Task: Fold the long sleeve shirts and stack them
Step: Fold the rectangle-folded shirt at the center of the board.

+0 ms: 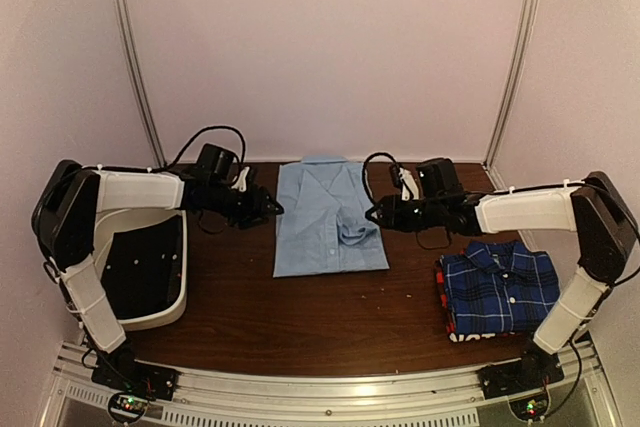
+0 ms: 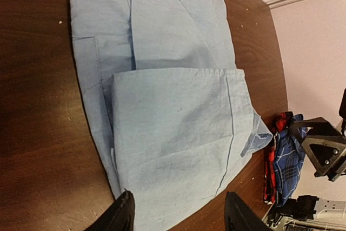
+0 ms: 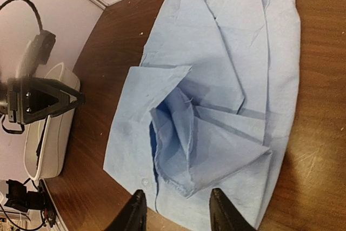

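Observation:
The plain light blue shirt lies partly folded at the table's middle back, its sleeves laid over the body; it fills the left wrist view and the right wrist view. The folded blue-and-navy plaid shirt rests on the red/black shirt at the front right, and both show in the left wrist view. My left gripper is open and empty at the blue shirt's left edge. My right gripper is open and empty at its right edge.
A white plastic bin with black lining stands at the left, under the left arm, and shows in the right wrist view. Pale walls close the back and sides. A metal rail runs along the near edge.

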